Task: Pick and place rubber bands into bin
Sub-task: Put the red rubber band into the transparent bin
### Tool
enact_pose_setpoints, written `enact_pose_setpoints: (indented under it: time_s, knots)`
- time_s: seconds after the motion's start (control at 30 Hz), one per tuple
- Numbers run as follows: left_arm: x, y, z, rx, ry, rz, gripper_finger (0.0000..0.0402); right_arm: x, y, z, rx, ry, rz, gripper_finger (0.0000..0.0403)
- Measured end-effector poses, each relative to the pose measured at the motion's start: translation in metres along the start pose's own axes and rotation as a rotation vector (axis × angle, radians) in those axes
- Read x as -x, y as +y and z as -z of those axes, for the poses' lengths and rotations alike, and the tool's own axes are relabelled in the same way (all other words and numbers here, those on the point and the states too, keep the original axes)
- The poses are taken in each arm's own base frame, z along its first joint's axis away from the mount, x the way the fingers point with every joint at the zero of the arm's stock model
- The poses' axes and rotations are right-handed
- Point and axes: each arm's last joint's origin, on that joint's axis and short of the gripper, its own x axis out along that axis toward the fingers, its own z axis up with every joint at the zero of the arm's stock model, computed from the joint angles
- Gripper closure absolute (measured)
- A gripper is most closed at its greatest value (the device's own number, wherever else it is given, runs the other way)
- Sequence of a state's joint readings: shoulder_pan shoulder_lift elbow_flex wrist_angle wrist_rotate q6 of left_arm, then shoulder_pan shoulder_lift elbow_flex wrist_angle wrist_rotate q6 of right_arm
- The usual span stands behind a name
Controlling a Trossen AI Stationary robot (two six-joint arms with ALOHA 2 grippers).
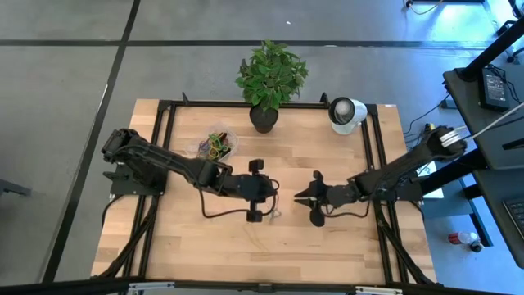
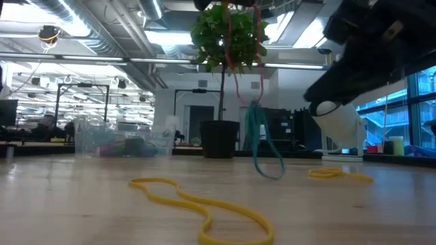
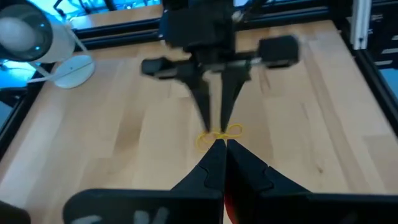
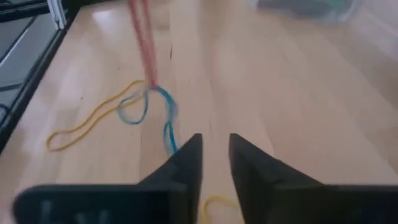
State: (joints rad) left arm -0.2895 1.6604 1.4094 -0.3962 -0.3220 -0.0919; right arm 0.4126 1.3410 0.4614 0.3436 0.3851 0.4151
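Holding my left hand [image 3: 221, 157] fully shut near the middle of the surface [image 1: 205, 254], I've got a red band [image 4: 142, 43] pinched btwn the fingers – a sliver of red shows right at the tips in the left wrist view. That red band runs taut down to a blue band [image 4: 163, 102] looped or tangled w/ its lower end. The blue one hangs below it, and its bottom seems to reach the wood, tho I can't tell for sure. My right hand [image 4: 214, 155] sits just opposite, tips pointing at the left hand's tips and close to them. Its fingers are parted w/ a narrow gap and nothing is in them. A yellow band [image 4: 93, 121] lies flat on the surface just beside the blue band, and a second yellow band [image 4: 217, 204] lies under the right hand's fingers, not gripped. The bin [image 1: 235, 143] stands toward the back of the surface, on the left arm's side, well apart from both hands – clear plastic w/ a heap of mixed-colour bands already inside. Next to it at the back edge is a plant pot [image 1: 264, 121], and farther right a white lamp [image 1: 346, 113].
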Motion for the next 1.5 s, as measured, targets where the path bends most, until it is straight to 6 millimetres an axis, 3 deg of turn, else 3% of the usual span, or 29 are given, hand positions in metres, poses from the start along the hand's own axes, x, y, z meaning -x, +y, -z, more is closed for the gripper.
enact_pose_setpoints:
  time_s: [0.2, 0.33, 0.67, 1.07, 1.17, 1.4, 1.5]
  knots:
    - [0.001, -0.002, 0.000, -0.002, -0.006, 0.007, 0.0400, -0.022, -0.001, 0.004, 0.090, -0.054, -0.038, 0.0243]
    - [0.001, -0.002, -0.001, 0.000, -0.008, 0.006, 0.0400, -0.035, 0.001, 0.007, 0.141, -0.075, -0.073, 0.0216]
    - [0.001, -0.002, -0.003, 0.006, -0.030, 0.008, 0.0400, -0.079, 0.017, -0.003, 0.208, -0.043, -0.082, 0.0231]
    - [0.001, -0.001, 0.009, 0.040, 0.086, -0.005, 0.0400, -0.082, 0.017, -0.001, 0.200, 0.021, -0.068, 0.0247]
    - [-0.004, -0.003, 0.022, 0.059, 0.123, -0.014, 0.0400, -0.082, 0.017, 0.000, 0.194, 0.039, -0.062, 0.0247]
    - [-0.025, -0.005, 0.084, 0.233, 0.255, -0.070, 0.0400, -0.082, 0.014, 0.006, 0.143, 0.097, -0.042, 0.0247]
    - [-0.028, -0.006, 0.097, 0.310, 0.266, -0.114, 0.0400, -0.082, 0.014, 0.006, 0.143, 0.097, -0.042, 0.0247]
